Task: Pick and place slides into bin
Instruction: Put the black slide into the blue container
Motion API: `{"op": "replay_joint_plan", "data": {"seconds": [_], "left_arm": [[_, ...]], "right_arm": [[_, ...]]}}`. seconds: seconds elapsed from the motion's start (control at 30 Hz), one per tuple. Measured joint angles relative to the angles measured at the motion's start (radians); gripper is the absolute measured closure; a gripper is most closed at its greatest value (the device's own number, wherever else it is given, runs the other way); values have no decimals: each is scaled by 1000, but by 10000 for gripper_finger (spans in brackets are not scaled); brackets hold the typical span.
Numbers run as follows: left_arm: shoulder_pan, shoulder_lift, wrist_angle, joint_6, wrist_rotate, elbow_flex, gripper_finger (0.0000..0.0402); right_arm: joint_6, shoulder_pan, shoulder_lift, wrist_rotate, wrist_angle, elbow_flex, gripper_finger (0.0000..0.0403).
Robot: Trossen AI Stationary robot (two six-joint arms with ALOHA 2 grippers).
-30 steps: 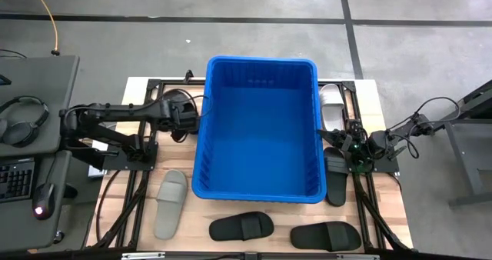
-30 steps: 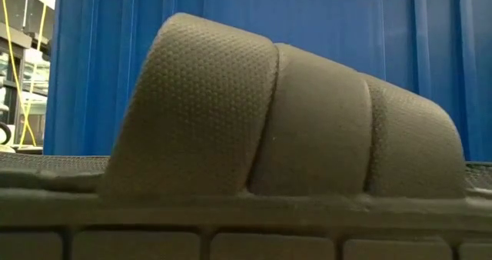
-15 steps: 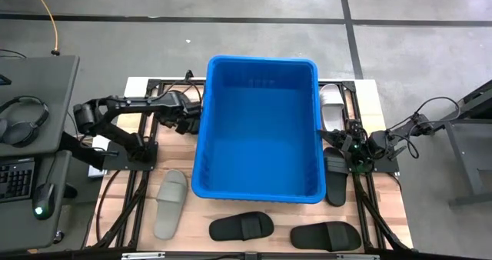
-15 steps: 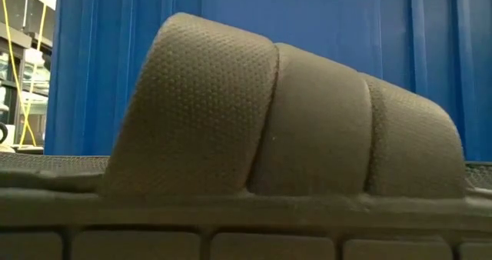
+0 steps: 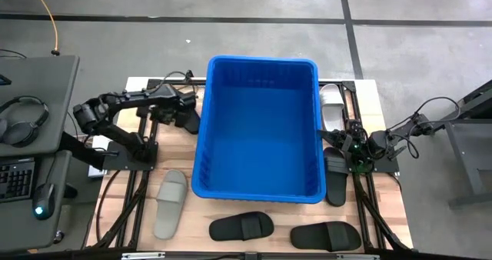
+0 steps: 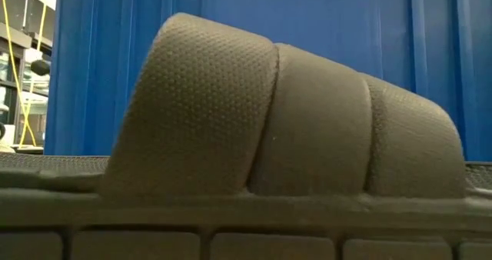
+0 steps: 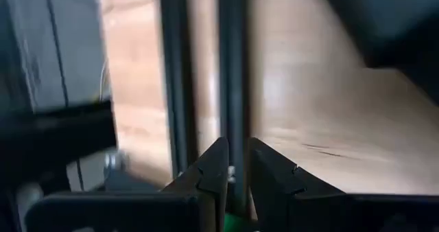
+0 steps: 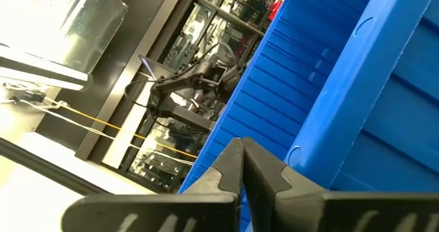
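Observation:
The blue bin (image 5: 261, 129) stands in the middle of the table and holds no slides. A grey slide (image 5: 171, 202) lies at the near left. Two black slides (image 5: 241, 226) (image 5: 326, 235) lie along the near edge. Another black slide (image 5: 336, 177) and a white slide (image 5: 332, 106) lie by the bin's right wall. My left gripper (image 5: 187, 115) hovers beside the bin's left wall, its fingertips (image 7: 238, 165) all but together and empty. My right gripper (image 5: 347, 146) rests shut and empty (image 8: 241, 153) at the bin's right.
In the low view a black slide's strap (image 6: 269, 114) fills the picture, with the bin's wall (image 6: 307, 14) behind it. Black frame rails (image 5: 138, 168) run along the table's left and right sides. A desk with headphones (image 5: 21, 121) stands left of the table.
My left arm has lowered its gripper a little, its elbow swinging to the right. Its gripper stays beside the bin's left wall, shifted slightly toward the far edge. No slide has moved.

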Motion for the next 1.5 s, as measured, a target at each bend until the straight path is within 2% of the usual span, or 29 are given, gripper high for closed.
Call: {"op": "replay_joint_plan", "data": {"seconds": [0.17, 0.27, 0.4, 0.57, 0.67, 0.77, 0.87, 1.0, 1.07, 1.17, 1.27, 1.37, 1.5], "left_arm": [[63, -7, 66, -11, 3, 0, 355], [97, -7, 122, -8, 55, 9, 355], [169, -7, 150, -72, 116, 64, 355], [254, -8, 105, -153, 164, 166, 355], [293, -8, 169, -151, 236, 197, 355], [320, -5, 206, -155, 363, 198, 355], [323, -5, 205, -217, 459, 199, 350], [312, -5, 196, -241, 477, 198, 308], [291, -3, 198, -238, 465, 198, 271], [268, -1, 195, -233, 395, 198, 206], [268, -1, 262, -223, 390, 198, 154], [266, -1, 274, -206, 382, 196, 131], [245, -1, 334, -96, 382, 174, 128]], "right_arm": [[0, 0, 0, 0, 0, 0, 402], [0, 0, 0, 0, 0, 0, 402], [0, 0, 0, 0, 0, 0, 402], [0, 0, 0, -1, 0, 0, 402], [0, 0, 0, -2, 0, 0, 402], [0, 0, 0, -2, 0, 0, 402], [0, 0, 0, -3, 0, 0, 402], [0, 0, 0, -3, 0, 0, 402], [0, 0, 0, -3, 0, 0, 402], [0, 0, 0, -3, 0, 0, 402], [0, 0, 0, -3, 0, 0, 402], [0, 0, 0, -3, 0, 0, 402], [0, 0, 0, -3, 0, 0, 402]]}}
